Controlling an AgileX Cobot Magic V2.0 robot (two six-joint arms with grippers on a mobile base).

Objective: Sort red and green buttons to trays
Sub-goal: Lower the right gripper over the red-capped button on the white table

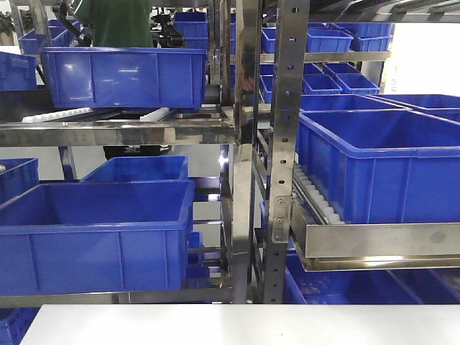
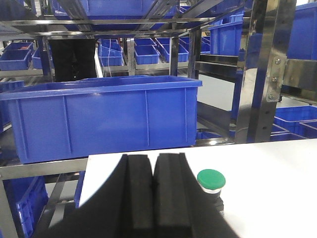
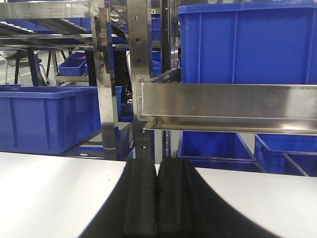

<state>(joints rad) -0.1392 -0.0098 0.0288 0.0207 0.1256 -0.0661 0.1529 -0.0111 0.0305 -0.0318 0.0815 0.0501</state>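
While both arms hang low over the white flat bench [image 2: 277, 188], the small green-capped mushroom-head push button [image 2: 211, 179] is picked out in the left wrist view. It is stood upright well short of the bench's far edge, just to the right of the left black-padded gripper [image 2: 153, 163] and, as far as can be told, not touched by it. That gripper's pads are pressed together with nothing between them. The right black-padded gripper [image 3: 157, 166] is likewise closed on nothing, over the bench well short of its far edge.

The button is judged to be light, stiff, hard plastic. The glossy domed cap is likely to be slippery, so a hold is better taken lower, across the dark collar under the cap. Its base is partly hidden behind the finger.

Now the count: one green button is seen, no red button is found in any view, and neither the green tray nor the red tray is shown. Two grippers are counted. Beyond the bench, several deep blue plastic crates [image 2: 104, 119] are racked on steel shelving [image 3: 228, 106].
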